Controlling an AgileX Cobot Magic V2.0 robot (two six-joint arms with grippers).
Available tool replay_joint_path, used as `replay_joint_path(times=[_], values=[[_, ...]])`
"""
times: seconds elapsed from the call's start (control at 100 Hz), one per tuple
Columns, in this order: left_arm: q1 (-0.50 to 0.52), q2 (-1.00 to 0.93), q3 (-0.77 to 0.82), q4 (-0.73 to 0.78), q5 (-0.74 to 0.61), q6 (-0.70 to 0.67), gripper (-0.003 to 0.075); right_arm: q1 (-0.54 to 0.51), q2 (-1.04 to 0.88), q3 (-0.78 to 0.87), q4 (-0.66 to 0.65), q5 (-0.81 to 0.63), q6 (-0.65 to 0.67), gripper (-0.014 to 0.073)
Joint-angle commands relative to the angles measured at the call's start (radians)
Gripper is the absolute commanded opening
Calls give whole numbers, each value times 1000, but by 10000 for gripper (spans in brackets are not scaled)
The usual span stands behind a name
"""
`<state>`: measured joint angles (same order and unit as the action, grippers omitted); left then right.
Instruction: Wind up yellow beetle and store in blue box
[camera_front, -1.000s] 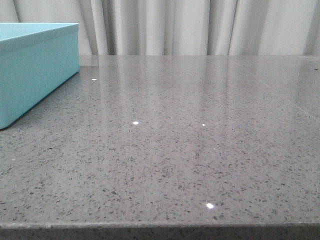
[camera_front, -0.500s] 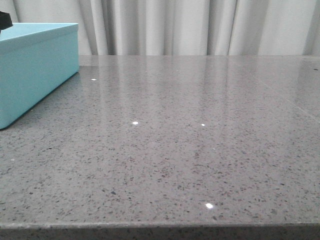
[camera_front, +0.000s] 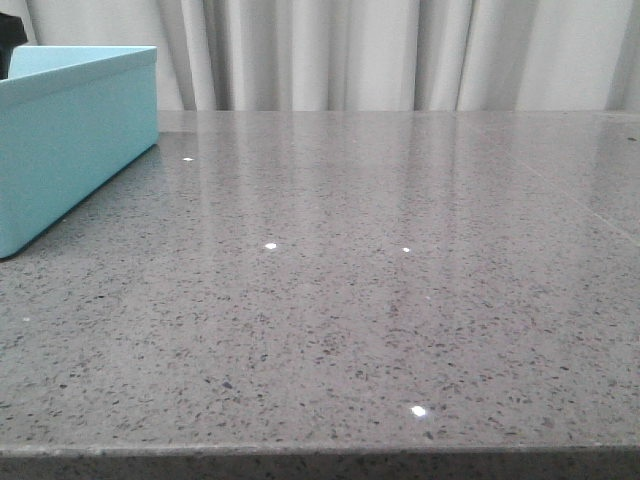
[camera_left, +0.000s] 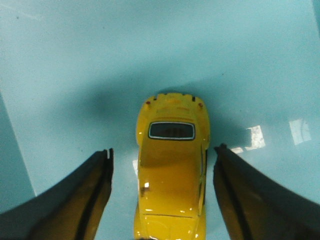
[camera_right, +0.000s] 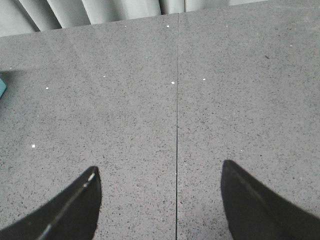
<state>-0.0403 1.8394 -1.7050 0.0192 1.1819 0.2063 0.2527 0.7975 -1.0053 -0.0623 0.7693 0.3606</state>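
Two grippers are visible, each in its own wrist view. The left gripper (camera_left: 162, 155) is spread wide over the floor of the blue box (camera_front: 70, 140); the yellow beetle (camera_left: 171, 165) sits between its fingers (camera_left: 95, 185) with a clear gap on each side. The car appears to rest on the box floor, though its wheels are hidden. The right gripper (camera_right: 160, 175) is also spread wide and holds nothing, above the grey speckled table (camera_front: 380, 300). The box stands at the table's far left, before the curtain (camera_front: 400, 50).
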Motion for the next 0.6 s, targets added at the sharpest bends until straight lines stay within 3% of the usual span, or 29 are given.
replay_joint_path(times=[0.0,0.2,0.46,0.59], values=[[2,-99,-36,-19,-50,5,410,2,-16,-26,-21,-77,-26,508],[2,-222,-34,-89,-94,23,265,2,-70,-15,-78,-100,-39,458],[2,-387,80,-146,-147,25,10,2,-149,46,-98,-96,-39,80],[2,-491,203,-153,-212,25,-18,2,-187,81,-98,-95,-39,-60]])
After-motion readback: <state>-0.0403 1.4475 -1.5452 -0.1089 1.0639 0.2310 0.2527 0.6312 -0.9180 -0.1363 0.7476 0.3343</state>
